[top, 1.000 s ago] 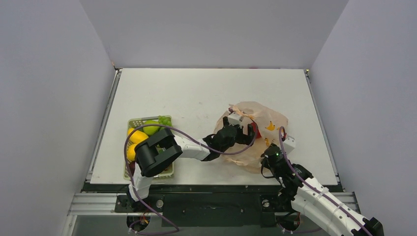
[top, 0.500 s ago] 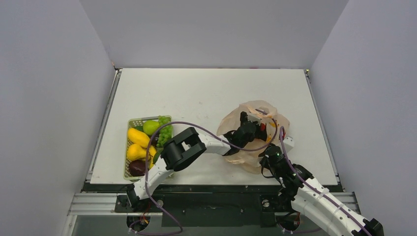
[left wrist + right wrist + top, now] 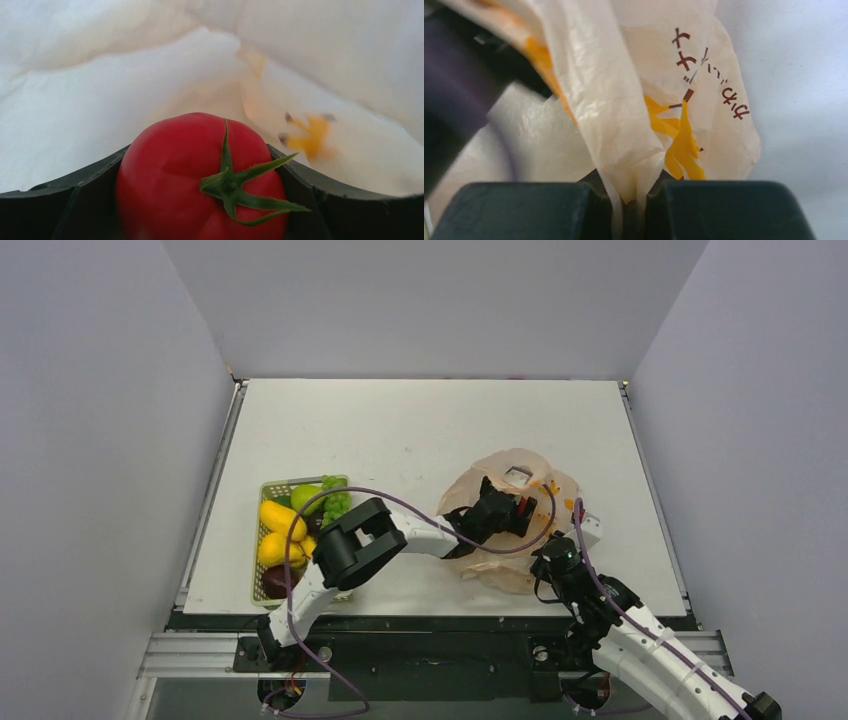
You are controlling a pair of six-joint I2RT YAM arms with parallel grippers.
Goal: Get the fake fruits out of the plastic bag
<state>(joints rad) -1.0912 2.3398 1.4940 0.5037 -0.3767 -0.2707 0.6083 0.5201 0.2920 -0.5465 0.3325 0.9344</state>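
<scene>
The peach-orange plastic bag [image 3: 557,483] lies crumpled at the right of the table. My left gripper [image 3: 517,513] reaches inside its mouth. In the left wrist view, it [image 3: 200,205] is shut on a glossy red fruit with a green stalk [image 3: 175,175], with the bag's pale inside [image 3: 100,95] all round it. A bit of that red fruit [image 3: 523,509] shows through the bag from above. My right gripper [image 3: 561,546] is at the bag's near right edge. In the right wrist view, it [image 3: 629,212] is shut on a fold of the bag [image 3: 619,120].
A light green lattice basket [image 3: 266,487] stands at the near left. It holds yellow fruit [image 3: 279,516], a green fruit [image 3: 305,498], green grapes [image 3: 336,503] and a dark purple fruit [image 3: 277,581]. The left arm's elbow [image 3: 350,545] hangs beside the basket.
My left gripper went from the bag's left edge deeper into the bag, then drew back a little. The bag's top has puffed up and shifted. The right gripper has kept its hold.
</scene>
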